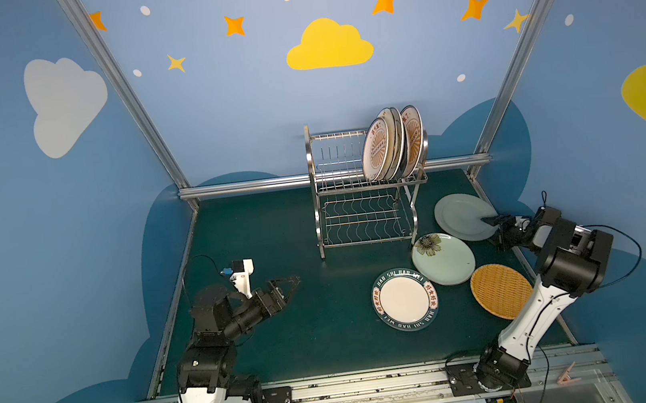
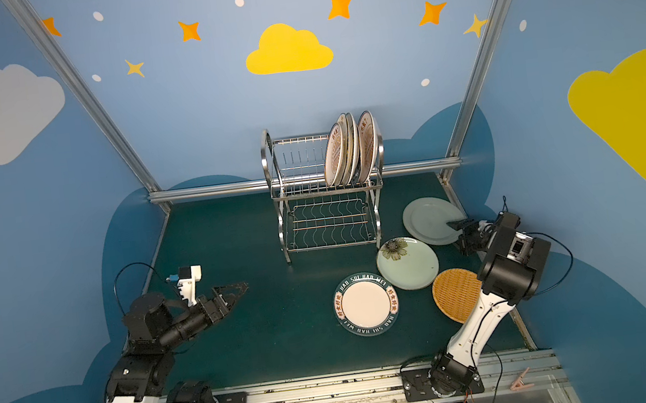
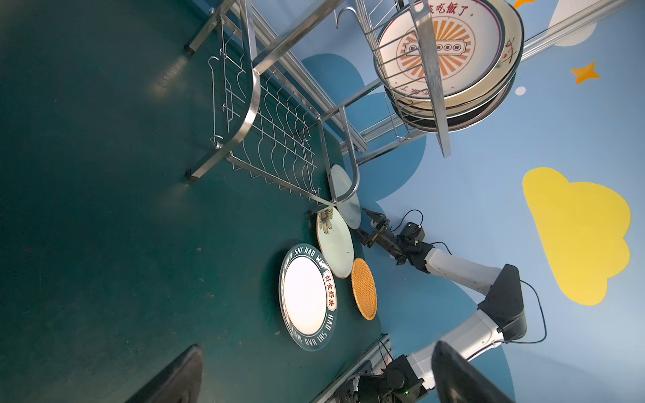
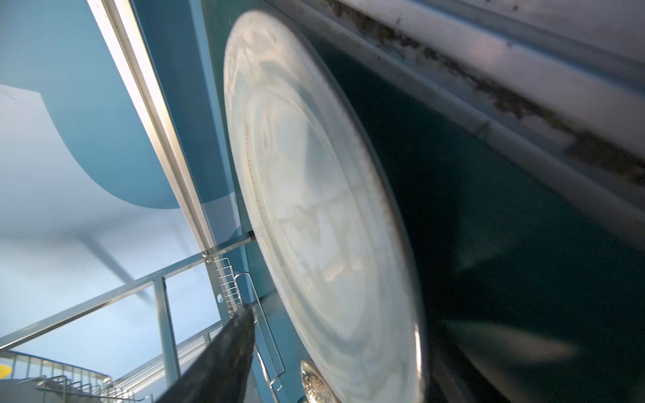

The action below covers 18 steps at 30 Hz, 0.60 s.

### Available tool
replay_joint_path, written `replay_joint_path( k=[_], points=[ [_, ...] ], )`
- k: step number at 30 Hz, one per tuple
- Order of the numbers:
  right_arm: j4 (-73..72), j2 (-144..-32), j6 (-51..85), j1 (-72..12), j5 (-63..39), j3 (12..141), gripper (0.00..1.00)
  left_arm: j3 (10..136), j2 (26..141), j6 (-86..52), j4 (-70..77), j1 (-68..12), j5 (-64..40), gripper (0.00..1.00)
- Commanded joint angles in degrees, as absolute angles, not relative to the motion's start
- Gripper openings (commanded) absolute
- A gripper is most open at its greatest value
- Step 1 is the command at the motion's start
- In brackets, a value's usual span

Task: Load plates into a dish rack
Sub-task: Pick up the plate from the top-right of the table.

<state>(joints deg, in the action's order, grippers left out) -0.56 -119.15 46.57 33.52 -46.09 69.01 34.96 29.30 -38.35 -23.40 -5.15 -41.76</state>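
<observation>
The right gripper (image 1: 490, 220) has its fingers (image 4: 216, 356) on either side of the pale plate (image 1: 461, 215) rim (squeezing tight? I cannot tell). It should pinch firmly, then lift slowly.

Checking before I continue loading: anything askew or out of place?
In the dish rack, the top-shelf plates lean together at one end, not upright. A pink clothespin lies by the front rail. Nothing looks broken.

Both top views look steeply down from above the near edge of the worktop (image 1: 288, 340); both low wrist views share the dish rack (image 3: 256, 94) by its far edge.
</observation>
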Motion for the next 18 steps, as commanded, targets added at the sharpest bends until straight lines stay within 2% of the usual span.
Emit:
replay_joint_path(
  k=[1,12,18],
  points=[
    [0.14,-123.47,47.75,32.35,-44.61,69.05,0.65,34.70,29.35,-38.23,-22.87,-4.75,-42.68,1.00],
    [-10.69,-126.70,57.67,32.02,-45.37,66.14,0.54,34.95,30.09,-38.13,-22.95,-4.35,-42.84,1.00],
    [-10.74,-127.74,58.41,31.94,-43.74,66.37,0.42,35.16,30.54,-37.98,-23.09,-4.16,-42.89,1.00]
  ],
)
